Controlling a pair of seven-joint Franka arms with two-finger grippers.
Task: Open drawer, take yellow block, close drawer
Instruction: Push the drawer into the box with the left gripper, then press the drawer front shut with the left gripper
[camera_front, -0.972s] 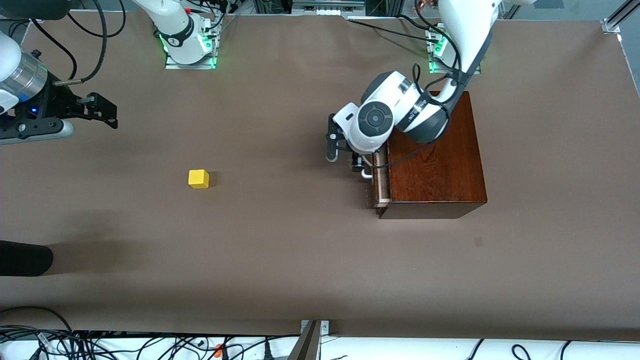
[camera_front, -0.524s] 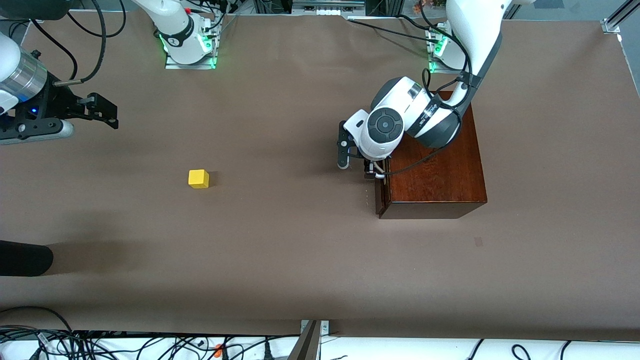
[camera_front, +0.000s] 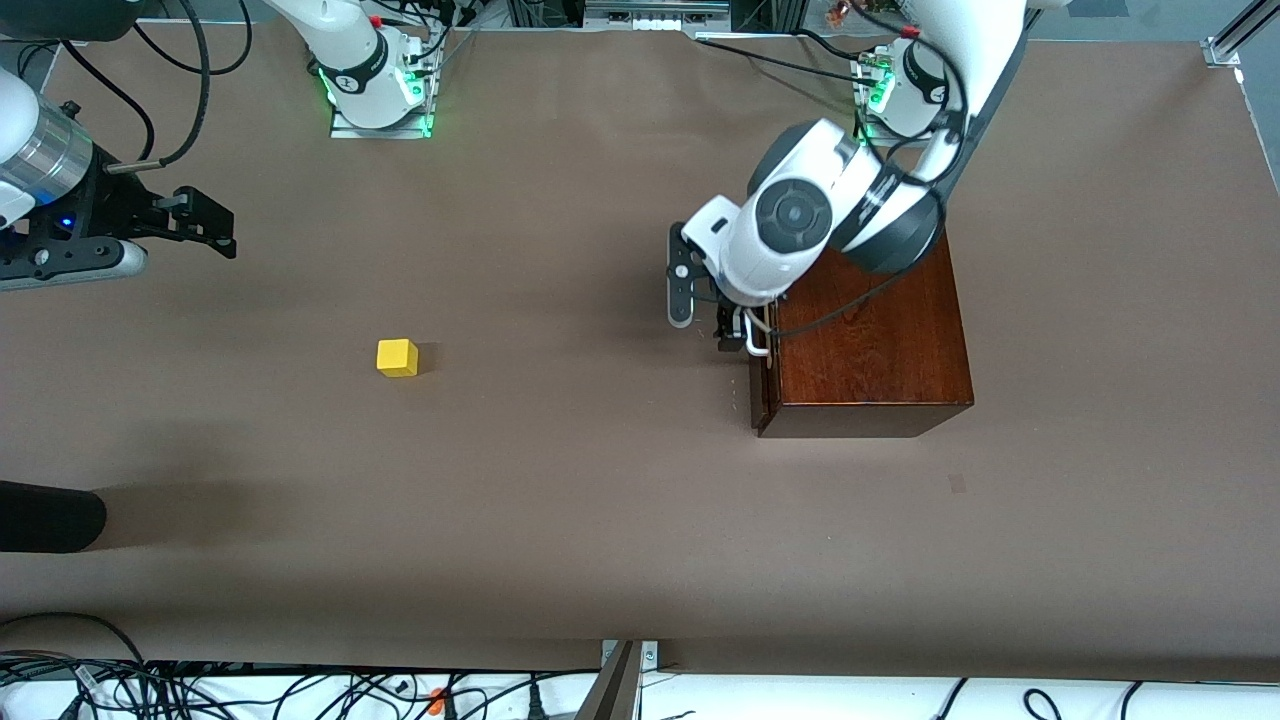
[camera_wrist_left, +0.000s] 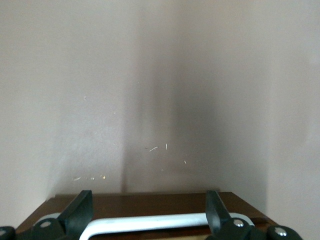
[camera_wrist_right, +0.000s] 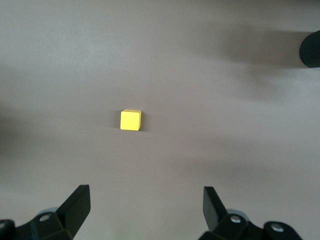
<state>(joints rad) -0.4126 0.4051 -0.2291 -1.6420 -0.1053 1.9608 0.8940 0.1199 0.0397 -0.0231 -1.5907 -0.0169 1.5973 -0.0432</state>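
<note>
Hovering at white U-shaped bar handle (camera_wrist_left: 150, 223) of drawer (camera_front: 759, 385): left gripper (camera_wrist_left: 149, 212), fingers spread wide along bar, not clamping it. Drawer pushed flush into dark reddish-brown wooden box (camera_front: 870, 335), toward left arm's end of brown table (camera_front: 560, 520). Small bright yellow cube block (camera_front: 397, 357) lying on bare table, well apart from box, toward right arm's end. Right gripper (camera_wrist_right: 145, 205) waiting above table, fingers released wide, empty, block in its wrist view.

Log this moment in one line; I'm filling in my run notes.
drawer: shut | yellow block: on table, toward right arm's end | left gripper: open, at white handle | right gripper: open, waiting
</note>
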